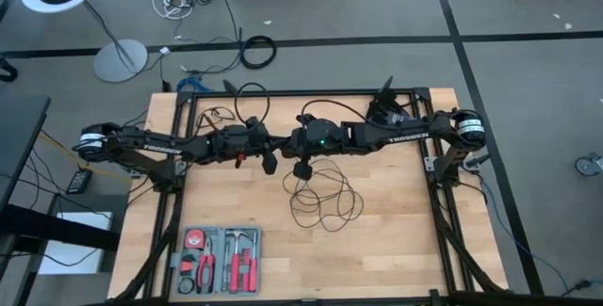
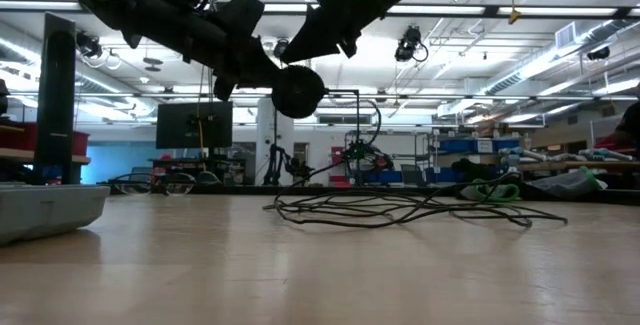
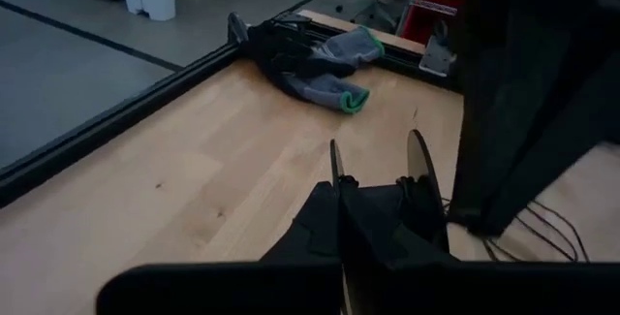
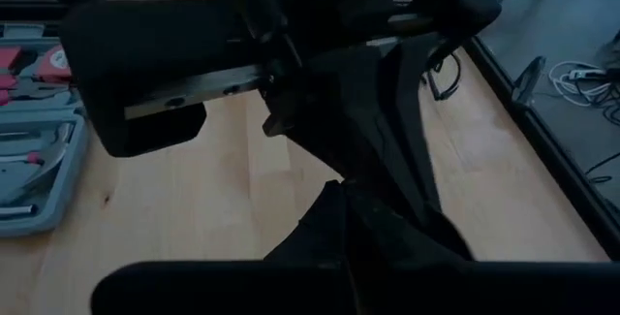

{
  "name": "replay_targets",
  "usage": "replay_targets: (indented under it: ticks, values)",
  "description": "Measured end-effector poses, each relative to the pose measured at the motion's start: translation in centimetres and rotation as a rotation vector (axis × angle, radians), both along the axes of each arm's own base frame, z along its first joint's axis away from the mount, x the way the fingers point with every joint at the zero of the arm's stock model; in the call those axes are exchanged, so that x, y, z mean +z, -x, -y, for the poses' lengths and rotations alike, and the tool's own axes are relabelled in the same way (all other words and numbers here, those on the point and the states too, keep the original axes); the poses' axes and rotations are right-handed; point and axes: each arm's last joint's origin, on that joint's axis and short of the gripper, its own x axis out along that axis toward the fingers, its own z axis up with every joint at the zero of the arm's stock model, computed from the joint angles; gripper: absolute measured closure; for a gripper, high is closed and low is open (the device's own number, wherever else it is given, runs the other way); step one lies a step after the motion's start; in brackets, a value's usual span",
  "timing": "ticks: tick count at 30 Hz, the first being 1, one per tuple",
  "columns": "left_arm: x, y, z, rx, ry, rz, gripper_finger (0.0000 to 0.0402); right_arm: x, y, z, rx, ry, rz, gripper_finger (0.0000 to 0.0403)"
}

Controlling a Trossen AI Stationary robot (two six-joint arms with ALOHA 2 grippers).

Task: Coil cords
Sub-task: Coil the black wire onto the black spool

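While looped: one cord (image 1: 325, 198), one puck (image 2: 298, 92).

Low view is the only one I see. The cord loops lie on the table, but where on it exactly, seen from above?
Observer: The cord lies near the middle of the table, just on the case side of the left hand and the right hand, which meet there.
Operator: I see only a grey side of that case. What is in it?
Observer: The case lies open at the front left and holds red-handled tools.
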Motion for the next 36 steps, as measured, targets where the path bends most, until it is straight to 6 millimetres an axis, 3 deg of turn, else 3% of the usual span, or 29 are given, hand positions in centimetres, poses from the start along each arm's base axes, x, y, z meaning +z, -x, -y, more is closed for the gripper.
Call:
replay_targets:
  ticks: [11, 17, 21, 26, 31, 36]
  values:
    - [-1.0, 0.3, 0.1, -0.017, 0.009, -0.092, 0.0402, 2.0, 2.0, 0.6, -0.033, -0.016, -0.042, 0.0402]
    - [-0.9, 0.3, 0.1, -0.017, -0.008, -0.091, 0.0402, 0.5, 3.0, 0.5, -0.050, -0.049, -0.208, 0.0396]
    - [-0.8, 0.3, 0.0, -0.009, -0.012, -0.087, 0.0402, -1.1, 4.1, 0.4, -0.119, -0.133, -0.370, 0.0384]
    - [-0.8, 0.3, 0.0, 0.004, -0.017, -0.085, 0.0402, -4.0, 4.9, 0.0, -0.163, -0.193, -0.419, 0.0363]
    - [-0.8, 0.3, 0.0, 0.011, -0.020, -0.084, 0.0402, -7.8, 5.4, -1.3, -0.171, -0.260, -0.317, 0.0334]
    - [-0.8, 0.3, 0.0, 0.014, -0.021, -0.084, 0.0402, -10.2, 6.0, -2.3, -0.170, -0.339, -0.133, 0.0304]
